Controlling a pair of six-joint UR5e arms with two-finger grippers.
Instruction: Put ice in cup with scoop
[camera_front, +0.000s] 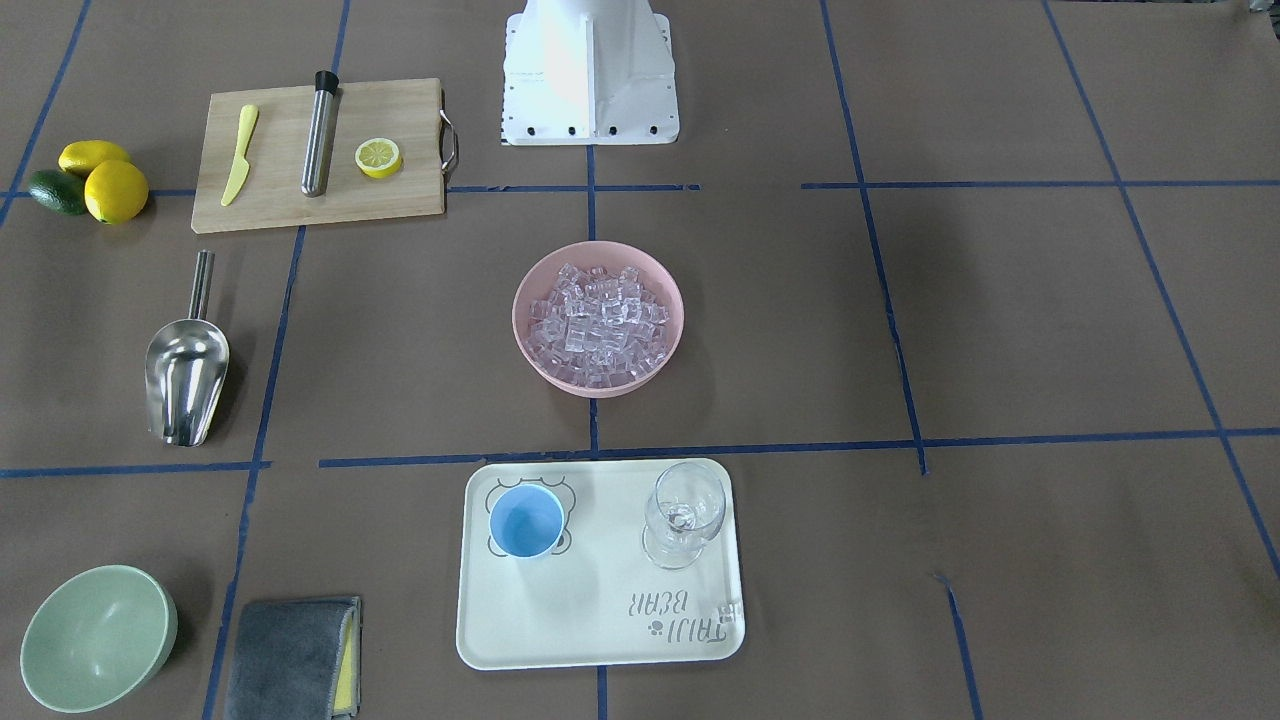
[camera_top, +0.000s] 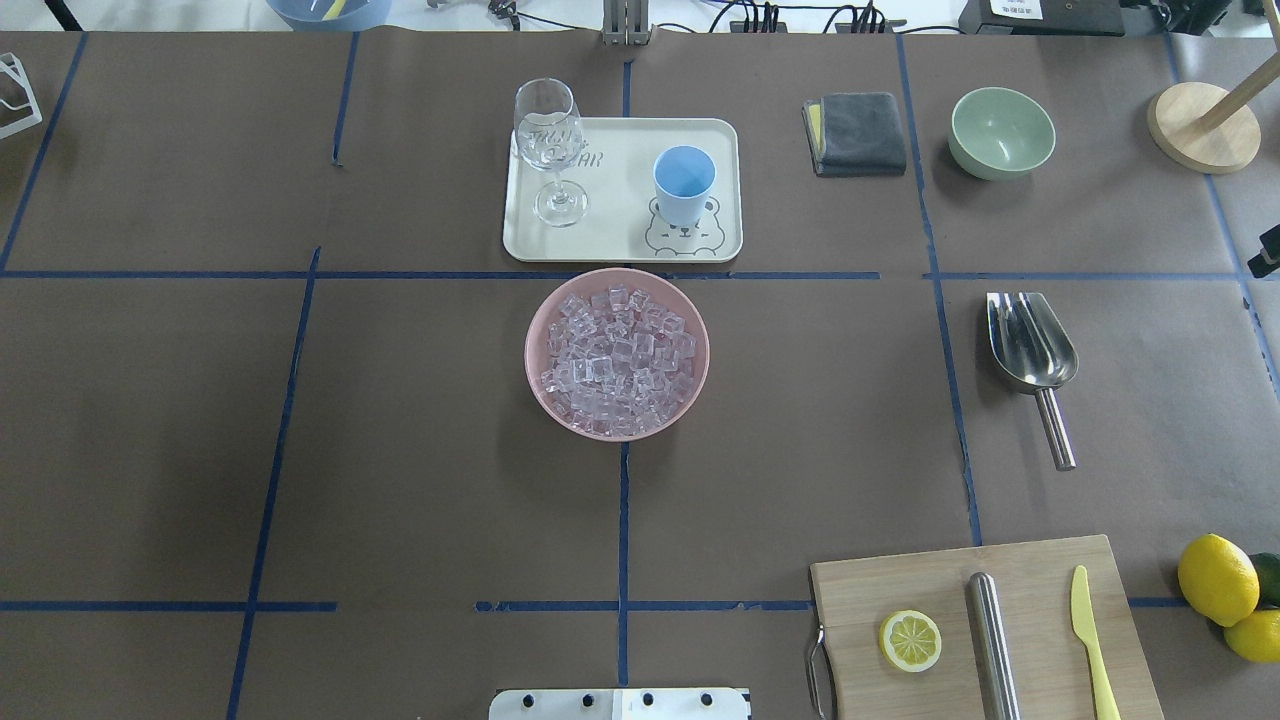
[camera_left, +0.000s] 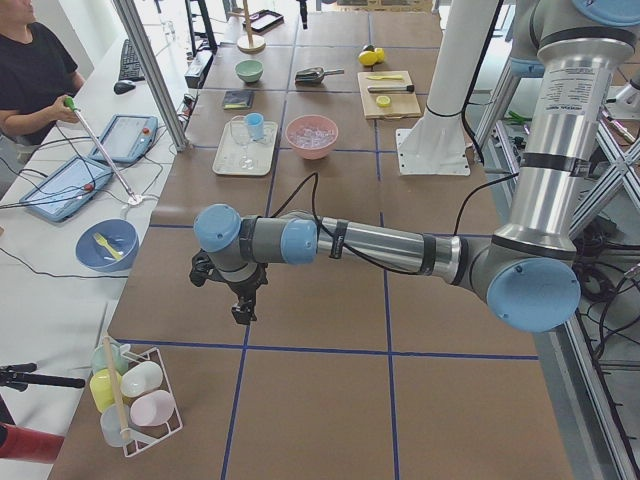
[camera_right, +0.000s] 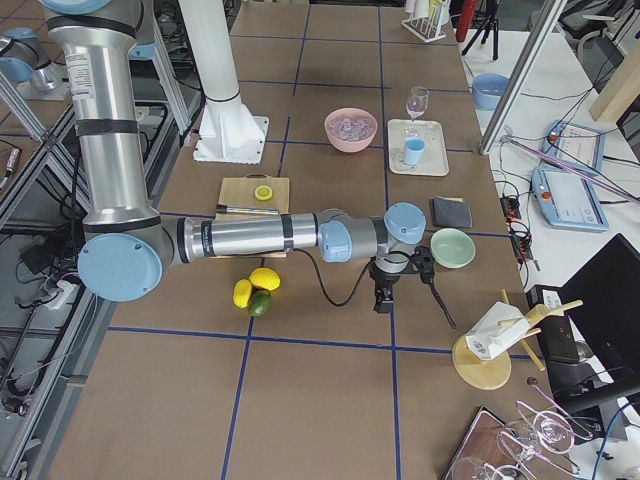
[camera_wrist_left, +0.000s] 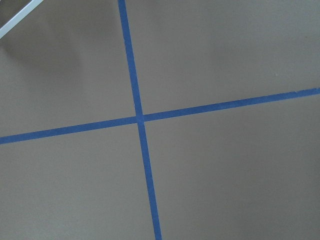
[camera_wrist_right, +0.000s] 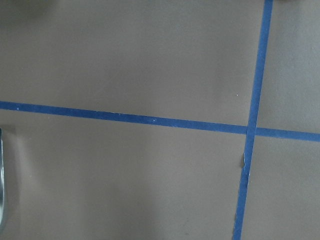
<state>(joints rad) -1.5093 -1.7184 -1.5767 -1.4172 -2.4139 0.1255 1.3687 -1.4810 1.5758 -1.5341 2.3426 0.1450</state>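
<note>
Treat grip state of right gripper (camera_right: 385, 292) and left gripper (camera_left: 243, 303) as empty, but open or closed as unknown, seen only side-on. Expect scoop (camera_top: 1030, 345) pickup first, since it is placed nearest right gripper, with ice (camera_top: 617, 350) and cup (camera_top: 685, 185) beyond.

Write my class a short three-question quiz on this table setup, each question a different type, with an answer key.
1. True or false: the scoop lies on the cutting board.
2. Which holds the ice? A the pink bowl; B the pale green bowl; C the wine glass.
3. Fill in: the light-blue cup stands on the ___.
Key: 1 false; 2 A; 3 tray.
</note>
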